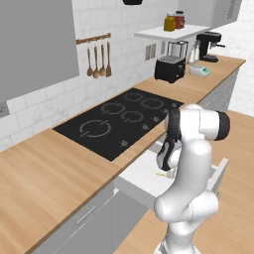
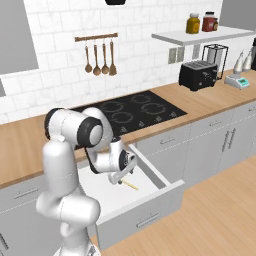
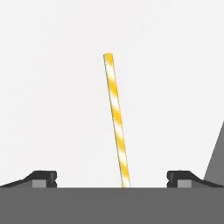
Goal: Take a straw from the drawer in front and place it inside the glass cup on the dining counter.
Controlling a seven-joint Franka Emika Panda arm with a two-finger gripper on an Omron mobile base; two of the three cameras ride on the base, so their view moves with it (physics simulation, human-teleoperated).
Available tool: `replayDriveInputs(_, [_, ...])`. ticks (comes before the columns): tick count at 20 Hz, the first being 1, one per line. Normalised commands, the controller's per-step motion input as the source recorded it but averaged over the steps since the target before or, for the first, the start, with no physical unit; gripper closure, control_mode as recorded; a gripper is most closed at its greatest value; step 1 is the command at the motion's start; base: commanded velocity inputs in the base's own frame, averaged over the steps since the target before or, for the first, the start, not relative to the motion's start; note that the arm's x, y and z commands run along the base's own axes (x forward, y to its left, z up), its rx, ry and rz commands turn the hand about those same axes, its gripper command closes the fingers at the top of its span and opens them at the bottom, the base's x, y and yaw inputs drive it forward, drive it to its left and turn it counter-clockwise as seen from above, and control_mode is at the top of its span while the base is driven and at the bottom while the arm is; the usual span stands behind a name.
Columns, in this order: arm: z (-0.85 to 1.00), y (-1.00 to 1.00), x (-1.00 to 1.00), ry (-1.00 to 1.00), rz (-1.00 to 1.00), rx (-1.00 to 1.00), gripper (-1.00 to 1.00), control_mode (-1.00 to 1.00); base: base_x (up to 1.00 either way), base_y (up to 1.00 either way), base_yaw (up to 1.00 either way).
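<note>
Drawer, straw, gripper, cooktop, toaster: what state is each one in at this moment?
drawer: pulled open, white floor exposed.
straw: lying flat on the drawer floor, not gripped.
gripper: open, lowered into the drawer, fingertips either side of the straw.
cooktop: nothing on its rings.
toaster: standing on the worktop, slots empty.

Both base cameras are looking forward and down from behind the arm, left and right, sharing the open drawer (image 1: 144,178) and cooktop (image 2: 131,112). The hand camera is hovering close above the drawer floor.
</note>
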Motion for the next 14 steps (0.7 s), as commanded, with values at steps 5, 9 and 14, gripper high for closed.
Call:
replayDriveInputs(5, [-0.34, 0.00, 0.28, 0.00, 0.00, 0.00, -1.00, -1.00, 0.00, 0.00, 0.00])
replayDriveInputs(9, [-0.29, 0.00, 0.26, 0.00, 0.01, 0.00, -1.00, -1.00, 0.00, 0.00, 0.00])
replayDriveInputs(14, [-0.43, -0.04, 0.16, 0.00, 0.02, 0.00, -1.00, -1.00, 0.00, 0.00, 0.00])
